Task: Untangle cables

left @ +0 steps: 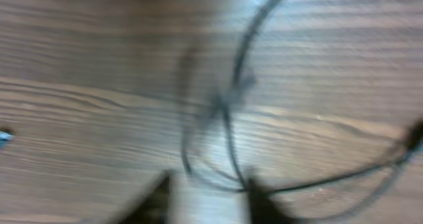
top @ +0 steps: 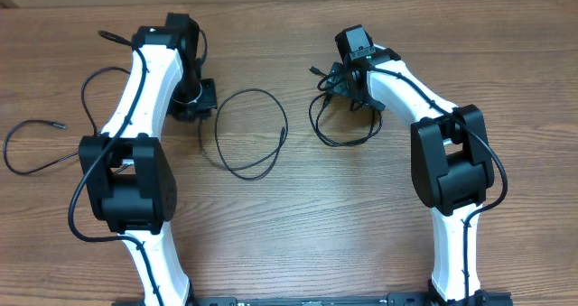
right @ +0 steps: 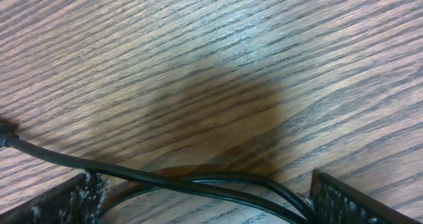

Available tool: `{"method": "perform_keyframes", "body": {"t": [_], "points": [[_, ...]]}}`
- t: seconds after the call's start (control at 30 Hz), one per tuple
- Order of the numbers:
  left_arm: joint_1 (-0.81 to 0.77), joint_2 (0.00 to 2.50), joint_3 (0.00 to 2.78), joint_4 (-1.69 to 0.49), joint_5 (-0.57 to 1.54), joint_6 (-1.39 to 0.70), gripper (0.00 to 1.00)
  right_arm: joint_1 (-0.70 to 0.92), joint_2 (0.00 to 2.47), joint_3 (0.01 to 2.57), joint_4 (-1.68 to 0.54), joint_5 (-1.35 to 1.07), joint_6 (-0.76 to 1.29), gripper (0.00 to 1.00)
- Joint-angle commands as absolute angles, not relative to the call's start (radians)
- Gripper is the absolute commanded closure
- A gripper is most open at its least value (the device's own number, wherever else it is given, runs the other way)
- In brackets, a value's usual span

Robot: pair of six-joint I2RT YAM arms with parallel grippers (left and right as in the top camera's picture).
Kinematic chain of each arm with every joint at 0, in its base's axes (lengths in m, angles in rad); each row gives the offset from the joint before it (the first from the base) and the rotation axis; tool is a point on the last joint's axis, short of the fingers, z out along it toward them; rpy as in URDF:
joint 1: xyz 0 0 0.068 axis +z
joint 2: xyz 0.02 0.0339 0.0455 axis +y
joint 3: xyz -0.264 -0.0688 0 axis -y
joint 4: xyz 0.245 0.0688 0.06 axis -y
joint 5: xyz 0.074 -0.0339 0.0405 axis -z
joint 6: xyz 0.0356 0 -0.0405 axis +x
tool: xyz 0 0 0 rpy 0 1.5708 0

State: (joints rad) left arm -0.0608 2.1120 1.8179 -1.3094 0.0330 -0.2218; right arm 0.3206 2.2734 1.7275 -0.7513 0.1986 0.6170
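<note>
- At the left gripper (left: 208,194): fingers (left: 264,201) parted partway, clamped on nothing; smeared by blur in the wrist view.
- Just ahead of those fingers: a thin black cable (left: 228,128), looping into the gap between them and lying on the wood; cannot tell whether it touches either finger.
- From overhead, at the left gripper (top: 194,97): pointed down at the table (top: 298,225), with the open middle loop (top: 253,91) of cable spread just to its right.
- Well off to the left of that arm: a lone cable (top: 41,121) curled near the table's edge, clear of both grippers.
- At the right gripper (right: 205,201): spread wide, gripping nothing, pads (right: 350,197) low over the wood.
- Between those pads: two black strands (right: 165,179) crossing, flat on the table, squeezed by neither pad.
- From overhead, at the right gripper (top: 348,76): set over the bunched cables (top: 316,116), with loops trailing out below it.
</note>
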Motion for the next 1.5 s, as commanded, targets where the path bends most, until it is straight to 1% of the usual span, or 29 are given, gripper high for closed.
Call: {"method": "perform_keyframes", "body": {"t": [0.0,0.07,0.1,0.2,0.23,0.27,0.3,0.33,0.37,0.4,0.5,0.63,0.73,0.77,0.8,0.83,0.97,1.1,1.17,1.27,1.37,1.47], "points": [[-0.075,2.122,1.813,-1.349,0.139,-0.152,0.40,0.321,2.293,1.719,-0.748,0.200,0.621,0.00],[-0.077,2.122,1.813,-1.383,0.175,-0.131,0.33,0.321,2.293,1.719,-0.749,0.200,0.621,0.00],[-0.079,2.122,1.813,-1.397,0.190,-0.130,0.33,0.321,2.293,1.719,-0.748,0.200,0.621,0.00],[-0.098,2.122,1.812,-1.447,0.236,-0.150,0.38,0.321,2.293,1.719,-0.748,0.200,0.622,0.00],[-0.107,2.122,1.810,-1.449,0.232,-0.184,0.43,0.321,2.293,1.719,-0.749,0.200,0.621,0.00],[-0.120,2.122,1.806,-1.448,0.227,-0.246,0.54,0.321,2.293,1.719,-0.748,0.200,0.621,0.00],[-0.132,2.122,1.796,-1.442,0.225,-0.316,0.72,0.321,2.293,1.719,-0.748,0.200,0.621,0.00],[-0.138,2.122,1.789,-1.436,0.225,-0.352,0.75,0.321,2.293,1.719,-0.748,0.200,0.621,0.00],[-0.156,2.122,1.764,-1.423,0.223,-0.438,0.80,0.321,2.293,1.719,-0.748,0.200,0.621,0.00],[-0.163,2.122,1.746,-1.404,0.215,-0.482,0.82,0.321,2.293,1.719,-0.748,0.200,0.622,0.00],[-0.184,2.122,1.684,-1.362,0.140,-0.643,0.80,0.321,2.293,1.719,-0.748,0.200,0.621,0.00],[-0.180,2.122,1.594,-1.353,0.025,-0.940,0.77,0.321,2.293,1.719,-0.748,0.200,0.621,0.00],[-0.161,2.122,1.556,-1.345,-0.025,-1.057,0.73,0.321,2.293,1.719,-0.748,0.200,0.621,0.00],[-0.156,2.122,1.549,-1.341,-0.030,-1.084,0.72,0.321,2.293,1.719,-0.748,0.200,0.621,0.00],[-0.154,2.122,1.523,-1.309,-0.032,-1.124,0.66,0.321,2.293,1.719,-0.748,0.200,0.621,0.00],[-0.154,2.122,1.505,-1.285,-0.027,-1.141,0.63,0.321,2.293,1.719,-0.748,0.200,0.621,0.00],[-0.167,2.122,1.438,-1.162,0.028,-1.148,0.64,0.321,2.293,1.719,-0.748,0.200,0.621,0.00],[-0.167,2.122,1.428,-1.139,0.045,-1.148,0.64,0.321,2.293,1.719,-0.748,0.200,0.622,0.00],[-0.167,2.122,1.428,-1.142,0.052,-1.120,0.69,0.321,2.293,1.719,-0.748,0.200,0.621,0.00],[-0.150,2.116,1.452,-1.180,0.084,-1.100,0.81,0.321,2.293,1.719,-0.748,0.200,0.621,0.00],[-0.124,2.099,1.491,-1.208,0.105,-1.100,0.82,0.321,2.293,1.719,-0.748,0.200,0.621,0.00],[-0.118,2.086,1.497,-1.207,0.104,-1.095,0.79,0.321,2.293,1.719,-0.748,0.200,0.621,0.00]]}}
